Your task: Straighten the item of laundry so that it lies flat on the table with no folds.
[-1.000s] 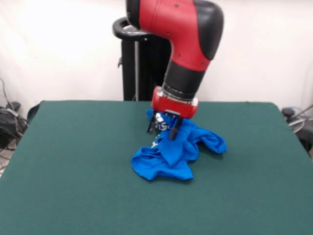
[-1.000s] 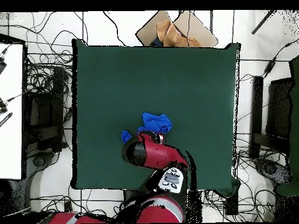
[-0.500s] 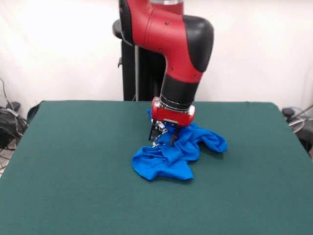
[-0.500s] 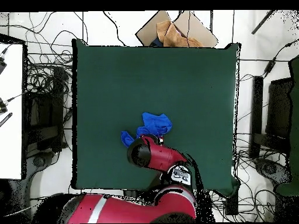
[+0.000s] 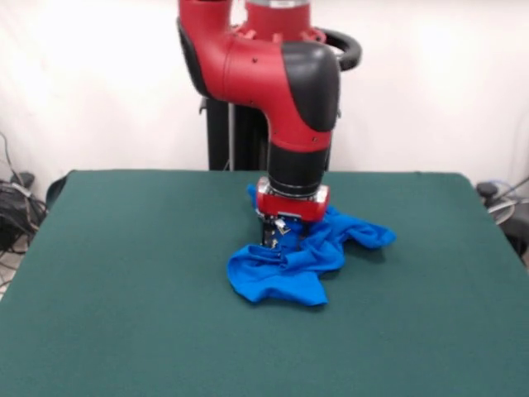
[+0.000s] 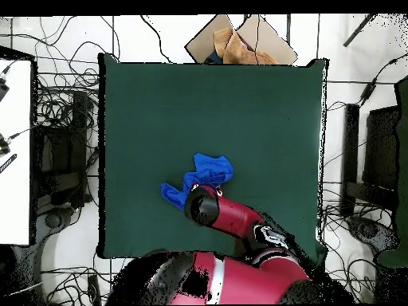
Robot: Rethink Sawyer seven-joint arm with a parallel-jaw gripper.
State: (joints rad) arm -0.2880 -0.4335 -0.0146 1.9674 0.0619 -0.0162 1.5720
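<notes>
The gripper [image 5: 275, 236] is sinking right into the shirt [image 5: 302, 255] now, lower than a second ago, and the arm [image 5: 273, 74] is swinging round above it. The shirt's end lobe is already creeping outward, so I'd guess it's about to grab cloth to drag a fold open. The jaws aren't clamped, they're open on the fabric. The shirt is still bunching in a crumpled heap near the middle of the table [image 5: 124, 289], nowhere near flat. Green felt all round it, and cables are trailing over the floor [image 6: 351, 48].
</notes>
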